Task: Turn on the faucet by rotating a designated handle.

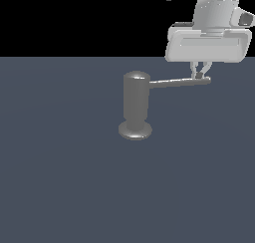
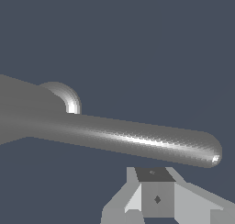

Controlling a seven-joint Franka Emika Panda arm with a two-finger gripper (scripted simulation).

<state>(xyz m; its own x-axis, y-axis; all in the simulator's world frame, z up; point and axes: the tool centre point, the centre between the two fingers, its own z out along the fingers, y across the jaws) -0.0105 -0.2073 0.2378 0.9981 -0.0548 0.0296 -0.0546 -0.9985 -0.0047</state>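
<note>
Hovering over the rod's free end, the pale grey robot gripper [image 1: 200, 73] hung fingers-down, nearly closed and holding nothing. Thin straight grey metal handle [image 1: 179, 82] ran level toward the exterior view's right from the dull grey upright cylinder faucet [image 1: 135, 107], which stood mid-floor; the rounded tip lay just beside the fingertips.

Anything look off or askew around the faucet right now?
Nothing stands out. The faucet stands upright on its disc base, and the handle juts out straight toward the exterior view's right, undamaged. The tool sits at the handle's far end; whether it touches the rod is unclear.
</note>
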